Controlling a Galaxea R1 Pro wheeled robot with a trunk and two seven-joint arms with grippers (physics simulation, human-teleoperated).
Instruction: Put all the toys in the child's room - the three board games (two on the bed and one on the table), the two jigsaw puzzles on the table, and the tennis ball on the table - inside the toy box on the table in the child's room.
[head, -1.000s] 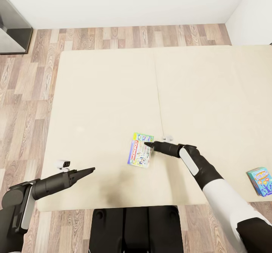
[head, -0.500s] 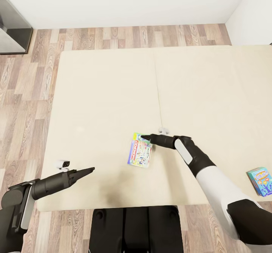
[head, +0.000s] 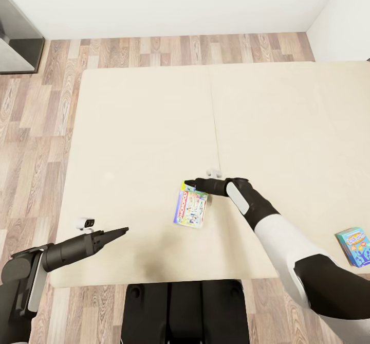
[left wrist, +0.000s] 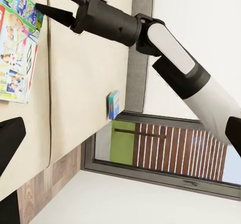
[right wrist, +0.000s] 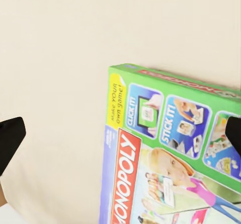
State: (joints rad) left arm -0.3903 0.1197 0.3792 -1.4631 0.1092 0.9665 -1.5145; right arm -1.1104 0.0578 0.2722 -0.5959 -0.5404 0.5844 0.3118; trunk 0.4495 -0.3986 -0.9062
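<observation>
On the beige bed [head: 144,128] lies a green-edged Monopoly board game [head: 191,208], near the front edge. My right gripper [head: 188,183] hovers open at the box's far end; in the right wrist view its fingertips [right wrist: 11,136] stand wide apart, one over the box lid [right wrist: 165,148] and the other off its left side. A small blue board game [head: 354,246] rests at the bed's front right. My left gripper [head: 122,231] hangs open over the front left of the mattress, holding nothing. The left wrist view shows the Monopoly box [left wrist: 17,48], the right gripper [left wrist: 52,0] and the blue box [left wrist: 114,104].
Wood-plank floor [head: 36,128] surrounds the bed, with white walls behind. A dark grey cabinet [head: 15,40] stands at the far left. My own dark base [head: 180,308] sits against the bed's front edge. The grey headboard [left wrist: 138,43] and a window [left wrist: 150,148] lie beyond the blue box.
My right gripper has moved left and away from me along the Monopoly box, from its near right side to its far end. The left arm and both boxes stayed put.
</observation>
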